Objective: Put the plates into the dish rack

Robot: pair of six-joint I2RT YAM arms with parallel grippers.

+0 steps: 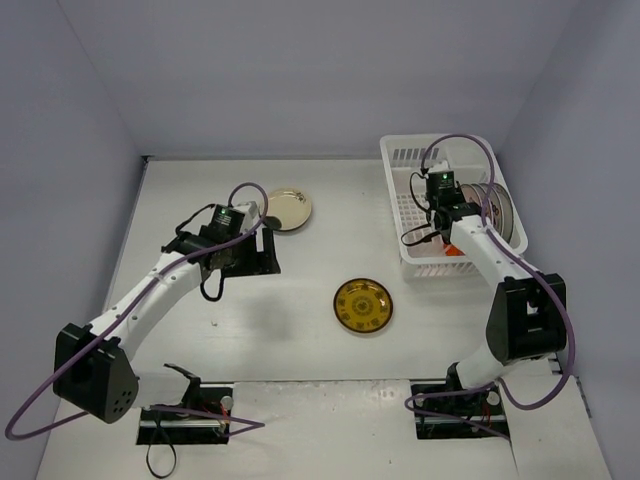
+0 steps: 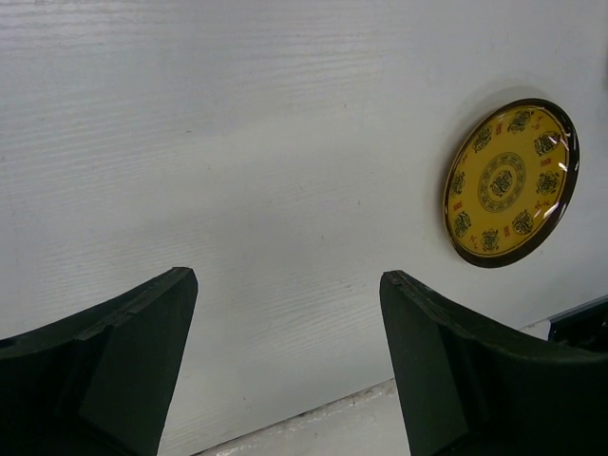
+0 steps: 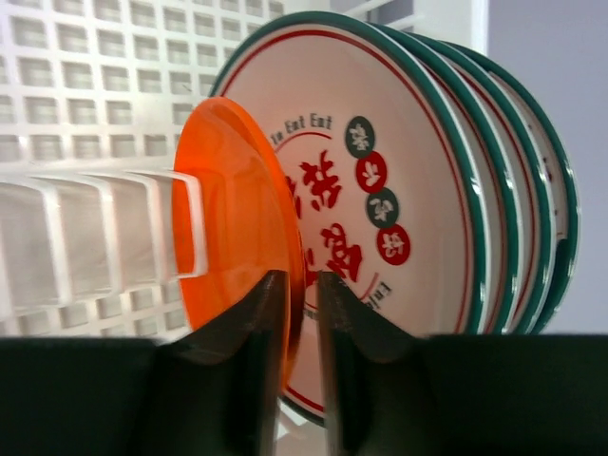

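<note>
The white dish rack (image 1: 400,150) stands at the back right. At least four white plates with red patterns (image 3: 399,171) stand on edge in it (image 1: 500,210). My right gripper (image 3: 302,285) is inside the rack (image 1: 440,215), opening around the rim of the red-orange plate (image 3: 233,218), which stands upright between the rack's white tines (image 3: 95,237). The cream plate (image 1: 287,208) lies flat at the back middle. The dark yellow-brown plate (image 1: 363,304) lies flat mid-table and shows in the left wrist view (image 2: 511,182). My left gripper (image 2: 290,280) is open and empty, just left of the cream plate (image 1: 266,222). I cannot make out the blue-rimmed plate.
The rack's slotted wall (image 3: 85,57) rises behind the orange plate. The flat black piece (image 1: 250,262) on the left arm is its gripper. The arm bases sit at the near edge, and grey walls close the table on three sides.
</note>
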